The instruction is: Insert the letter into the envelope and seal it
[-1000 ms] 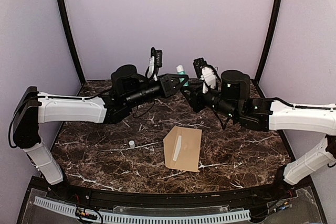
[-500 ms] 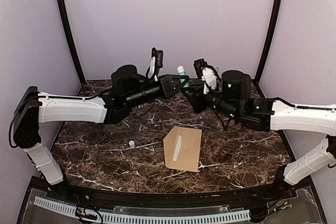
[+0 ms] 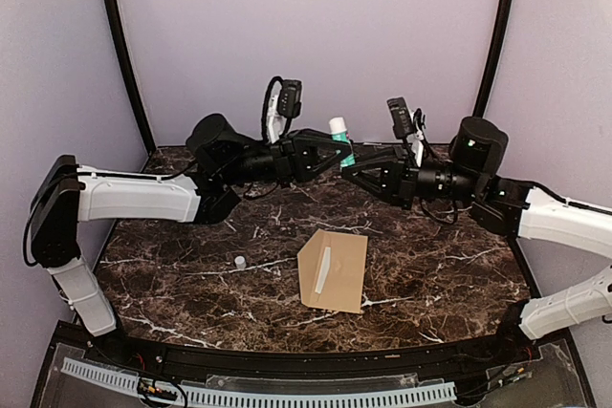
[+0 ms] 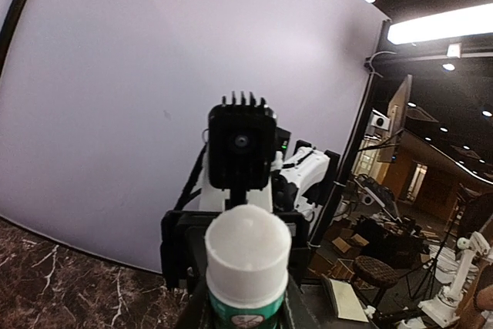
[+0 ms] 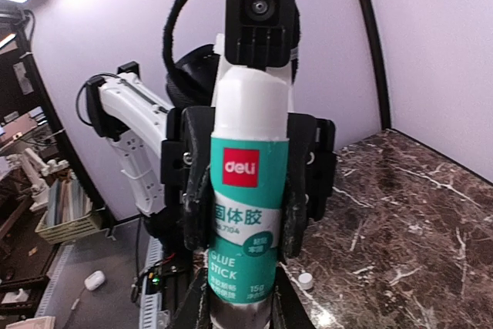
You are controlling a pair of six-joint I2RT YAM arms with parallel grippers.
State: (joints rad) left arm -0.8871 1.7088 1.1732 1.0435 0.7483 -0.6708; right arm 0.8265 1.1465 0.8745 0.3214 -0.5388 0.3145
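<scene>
The brown envelope [image 3: 333, 270] lies flat on the marble table [image 3: 172, 274], near the front centre, with a narrow white strip [image 3: 320, 272] in its opening. The strip is the letter's edge. Both grippers meet high at the back centre on an upright teal-and-white glue stick [image 3: 338, 138]. My left gripper [image 3: 337, 148] is shut on its middle; its fingers [image 5: 192, 190] flank the label in the right wrist view. My right gripper [image 3: 346, 165] is shut on the stick's lower end [image 5: 235, 306]. The stick's white end [image 4: 246, 256] fills the left wrist view above the left gripper [image 4: 246, 317].
A small white cap [image 3: 239, 261] lies on the table left of the envelope; it also shows in the right wrist view [image 5: 306, 280]. Lilac walls enclose the back and sides. A black rim runs along the front edge [image 3: 306, 362].
The right arm has swung out to the right and now reaches in level, its gripper closed on the stick's lower end. The left gripper carried the stick slightly up and right. The envelope has not moved.
</scene>
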